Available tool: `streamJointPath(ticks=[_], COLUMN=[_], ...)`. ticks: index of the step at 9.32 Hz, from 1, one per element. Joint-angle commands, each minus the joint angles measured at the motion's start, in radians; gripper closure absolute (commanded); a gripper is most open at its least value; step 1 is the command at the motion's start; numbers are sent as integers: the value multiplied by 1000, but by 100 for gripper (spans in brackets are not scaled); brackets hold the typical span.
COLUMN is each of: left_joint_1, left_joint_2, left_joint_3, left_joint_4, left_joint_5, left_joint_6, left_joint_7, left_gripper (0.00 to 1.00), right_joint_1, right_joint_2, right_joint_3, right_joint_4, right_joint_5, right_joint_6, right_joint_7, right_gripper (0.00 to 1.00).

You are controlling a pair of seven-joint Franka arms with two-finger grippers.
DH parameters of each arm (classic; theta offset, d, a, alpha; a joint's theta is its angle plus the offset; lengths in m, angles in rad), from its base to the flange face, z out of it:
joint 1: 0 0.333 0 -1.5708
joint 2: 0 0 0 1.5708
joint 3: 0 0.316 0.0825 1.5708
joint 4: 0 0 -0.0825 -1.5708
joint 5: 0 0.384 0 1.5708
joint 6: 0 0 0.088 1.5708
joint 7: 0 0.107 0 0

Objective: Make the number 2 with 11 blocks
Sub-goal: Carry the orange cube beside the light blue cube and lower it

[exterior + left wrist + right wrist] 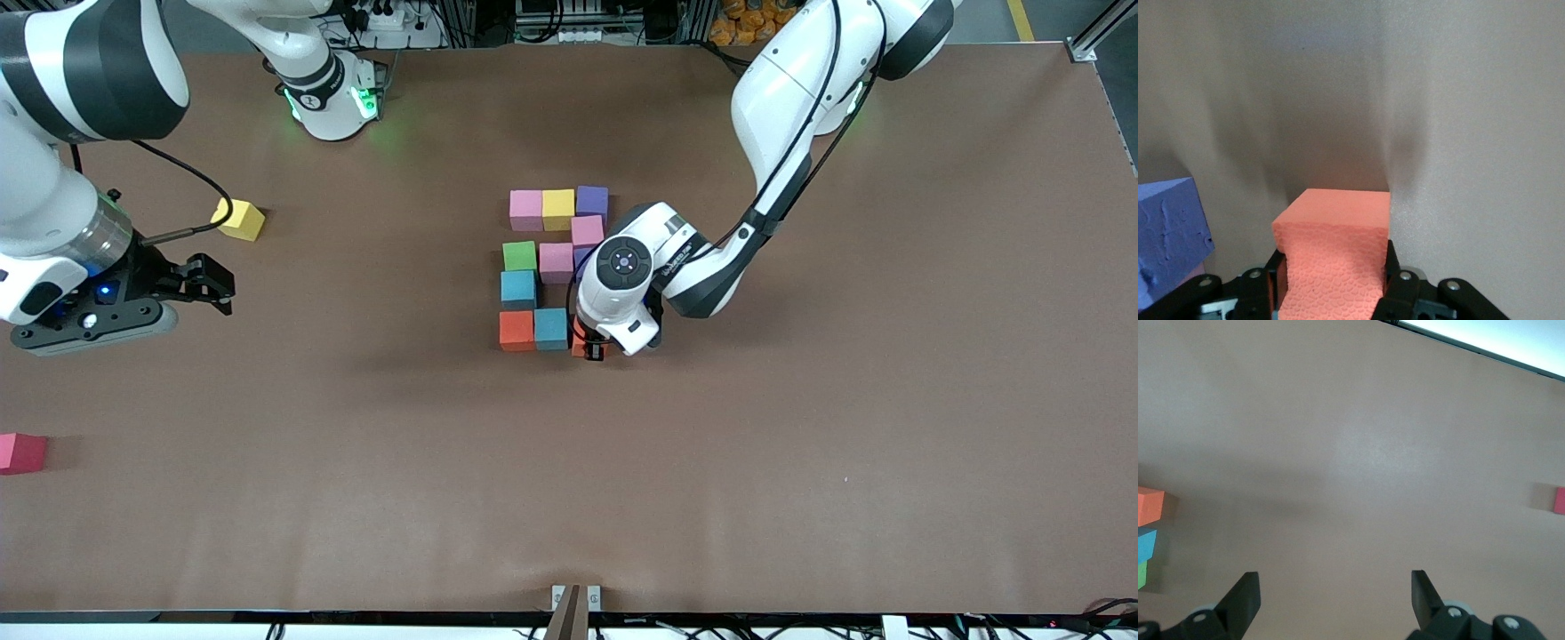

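The number 2 stands mid-table as touching blocks: pink [525, 210], yellow [558, 209] and purple [592, 202] in the row farthest from the front camera, then a pink one [587, 231], then green [519, 256] and pink [556, 262], then light blue [518, 289]. Orange [516, 330] and light blue [551, 328] form the nearest row. My left gripper [589, 348] [1333, 273] is shut on an orange block [580, 342] [1335, 247], held low beside that light blue block. A purple block [1168, 233] shows beside it. My right gripper [218, 289] [1335, 583] hangs open with nothing in it toward the right arm's end.
A loose yellow cube [238, 220] lies near the right gripper. A red cube [22, 452] [1559, 500] sits at the table's edge at the right arm's end. The left arm's wrist hides part of the figure's middle row. Bare brown table surrounds the figure.
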Motion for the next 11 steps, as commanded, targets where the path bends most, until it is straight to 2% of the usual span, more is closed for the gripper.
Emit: streamJointPath(ticks=[1, 2, 3, 4, 11], left_joint_1=[-22, -22, -22, -24, -33], left_joint_2=[33, 33, 33, 33, 20], left_joint_3=[14, 14, 14, 14, 17], left_joint_4=[37, 37, 37, 37, 36], left_joint_5=[19, 19, 19, 20, 23], left_joint_6=[-5, -5, -5, -5, -13], left_joint_7=[-15, -14, -12, -14, -15], left_gripper=[100, 100, 49, 26, 26], right_joint_1=[-15, -13, -15, -15, -13], right_joint_2=[14, 14, 14, 14, 18], right_joint_3=[15, 15, 15, 15, 15], right_joint_4=[26, 26, 26, 27, 32], right_joint_5=[-15, -16, -16, -18, -15], right_joint_6=[-11, -11, -13, -16, -13], right_joint_7=[5, 5, 4, 2, 4], right_gripper=[0, 0, 0, 0, 0])
